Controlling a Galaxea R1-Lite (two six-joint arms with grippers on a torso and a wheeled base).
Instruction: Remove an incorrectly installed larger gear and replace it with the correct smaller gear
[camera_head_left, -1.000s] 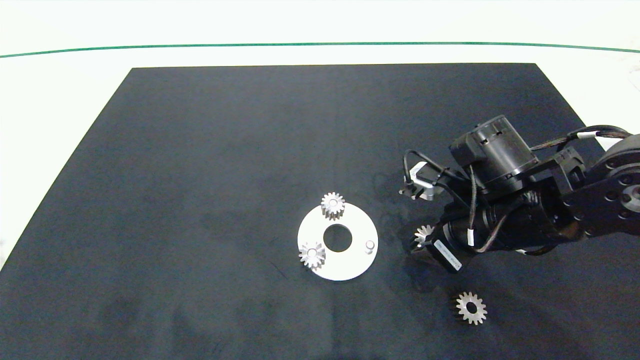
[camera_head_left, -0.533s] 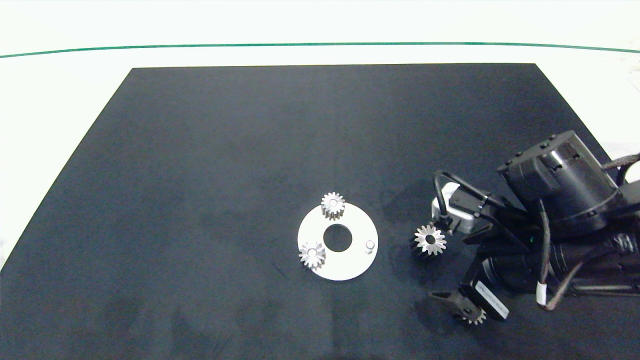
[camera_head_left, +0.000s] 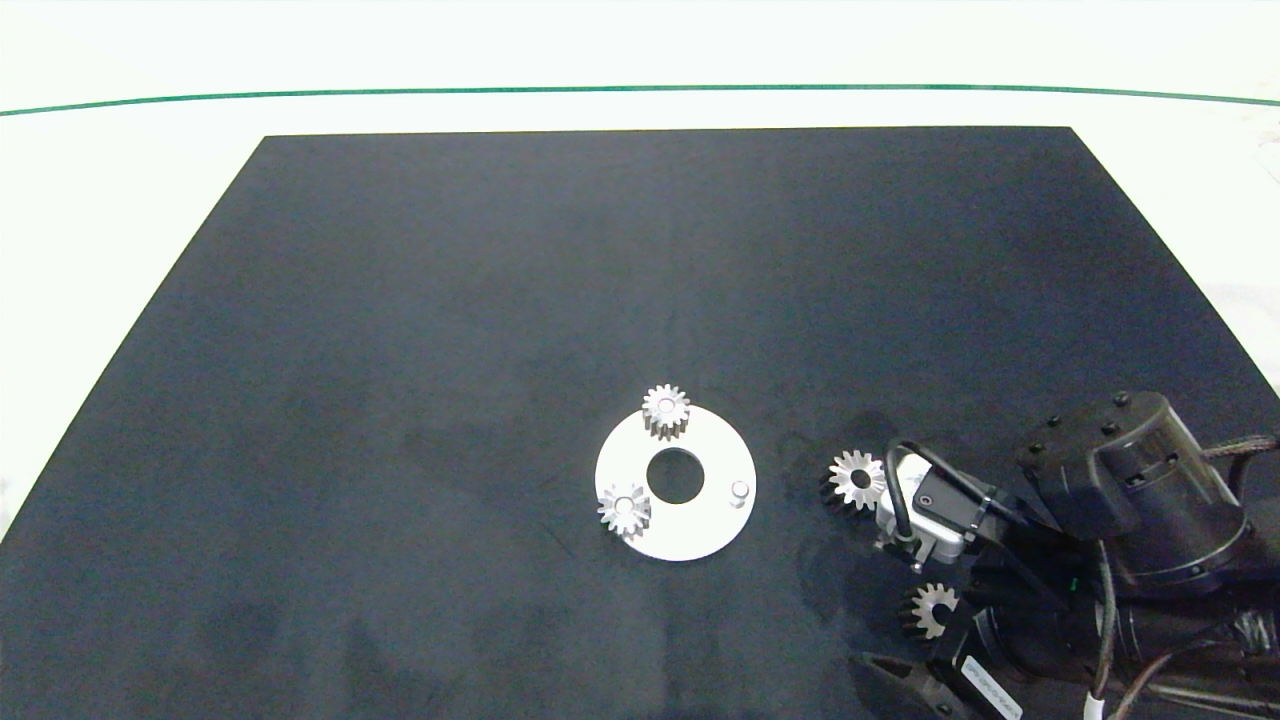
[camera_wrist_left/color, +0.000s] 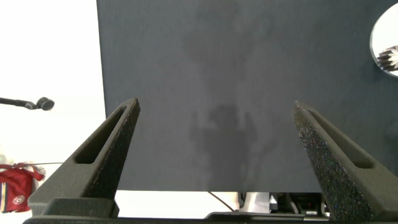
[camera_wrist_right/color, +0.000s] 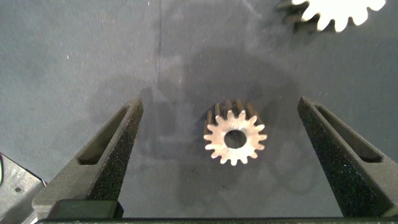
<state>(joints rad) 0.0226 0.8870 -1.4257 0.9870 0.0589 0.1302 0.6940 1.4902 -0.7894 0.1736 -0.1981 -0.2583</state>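
The right hand (camera_wrist_right/color: 217, 155) hangs over the near right part of the black mat (camera_head_left: 500, 300) that covers the bench (camera_head_left: 120, 200), its two grey fingers (camera_wrist_right/color: 106, 155) spread wide and gripping nothing; the smaller gear (camera_wrist_right/color: 234, 139) lies flat on the mat between them, nearer the middle than either finger and touching neither, its round centre hole facing up; in the head view this same gear (camera_head_left: 930, 610) is partly hidden by the right arm (camera_head_left: 1130, 520), which comes in from the right edge. The larger gear (camera_head_left: 858, 479), with its sharp star-like teeth, lies on the mat just beside the round silver plate (camera_head_left: 700, 530), apart from it, and near the smaller gear; in the right wrist view only its toothed edge (camera_wrist_right/color: 339, 14) shows. The plate carries two small gears (camera_head_left: 665, 410) (camera_head_left: 624, 509) on its rim, and a bare peg (camera_head_left: 740, 490) stands at its right side. The left hand (camera_wrist_left/color: 217, 155) is out at the mat's left edge, fingers wide apart and empty, with only a sliver of the plate (camera_wrist_left/color: 384, 37) in its view.
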